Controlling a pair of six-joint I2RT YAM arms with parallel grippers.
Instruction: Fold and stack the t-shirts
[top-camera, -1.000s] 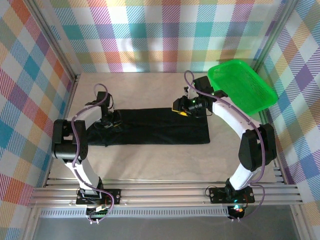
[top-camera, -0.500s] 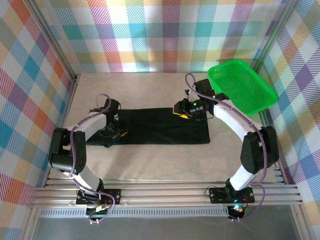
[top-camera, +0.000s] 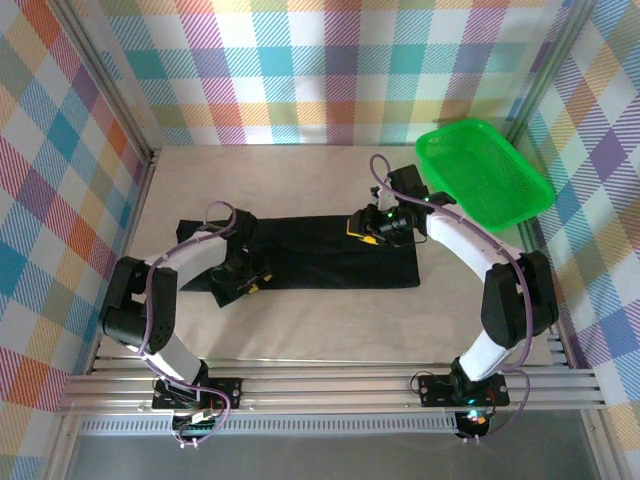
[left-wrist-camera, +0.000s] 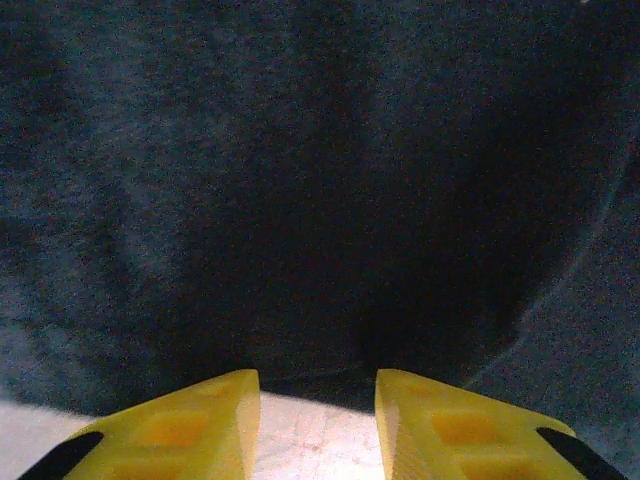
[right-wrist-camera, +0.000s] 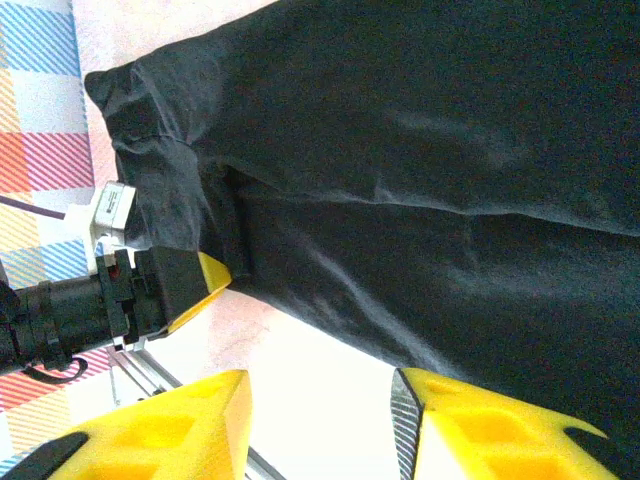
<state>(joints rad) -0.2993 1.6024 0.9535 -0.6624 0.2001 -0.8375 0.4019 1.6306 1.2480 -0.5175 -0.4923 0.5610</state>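
- The desk is pale and takes up the whole floor of the plaid-walled booth, with my two arms bolted at its near edge.
- The black t-shirt lies flat on the middle of the desk as a long band running left to right. Its right end is squared off and its left end is rumpled, with a corner poking toward the far left.
- A bright green mesh basket sits at the far right corner, tipped against the wall and apart from the shirt.
- My right tool is over the far edge of the t-shirt, toward its right end. From the right wrist, my right tool has its yellow fingers spread and nothing between them, so it is released. The dark cloth stretches out beyond.
- My left tool is at the near edge of the shirt's left end. From the left wrist, my left tool stands parted and released, with bare desk in the gap and the cloth edge just ahead of the tips.
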